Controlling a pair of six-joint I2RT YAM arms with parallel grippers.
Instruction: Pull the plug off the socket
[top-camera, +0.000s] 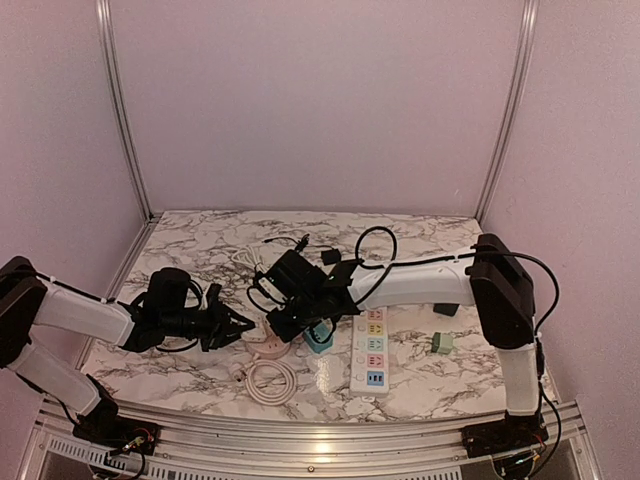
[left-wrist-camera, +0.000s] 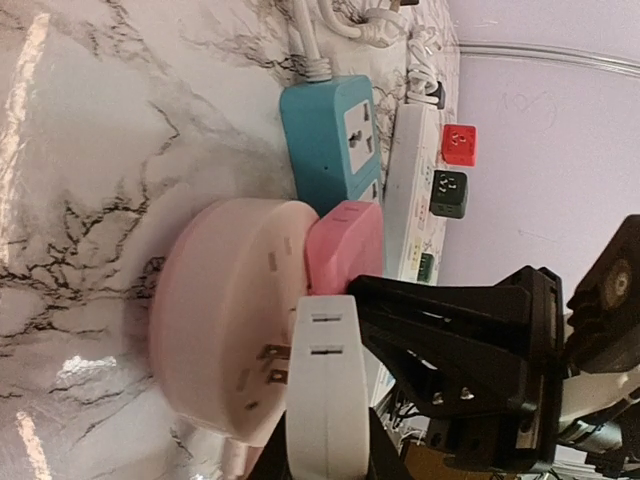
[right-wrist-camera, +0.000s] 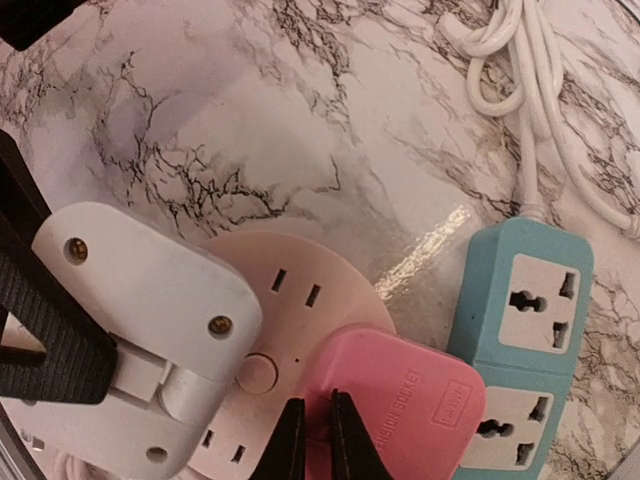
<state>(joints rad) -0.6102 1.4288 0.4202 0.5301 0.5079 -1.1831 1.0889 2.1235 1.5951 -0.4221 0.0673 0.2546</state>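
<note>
Left wrist view shows the white plug (left-wrist-camera: 325, 390) standing just off the face of the round pink socket (left-wrist-camera: 225, 330), its metal prongs (left-wrist-camera: 275, 365) bared in the gap but with their ends in the slots, so the plug looks partly drawn rather than free. The left gripper (top-camera: 245, 327) pinches the plug's body from both sides; in the right wrist view one of its black ribbed fingers (right-wrist-camera: 50, 340) lies flat against the plug's edge. The right gripper (right-wrist-camera: 318, 435) has its fingers pressed almost together, holding nothing, with the tips resting on the near edge of the pink adaptor (right-wrist-camera: 400, 400) that sits in the same socket. It appears to be pinning the base to the marble table (right-wrist-camera: 300, 100). The step in hand is the pull itself, and it probably goes best as a straight draw along the line of the prongs, square to the socket face. Any tilt or twist could wedge the pins in their slots or drag the light disc along. The right arm should bear down firmly for the whole draw, since the socket is likely to lift or skid if that pressure slackens. The teal power strip (right-wrist-camera: 525, 330) lies just beside the socket, so a sideways slip could knock it. The left grip should be held tight, as the plug's smooth casing may slide between the pads.
</note>
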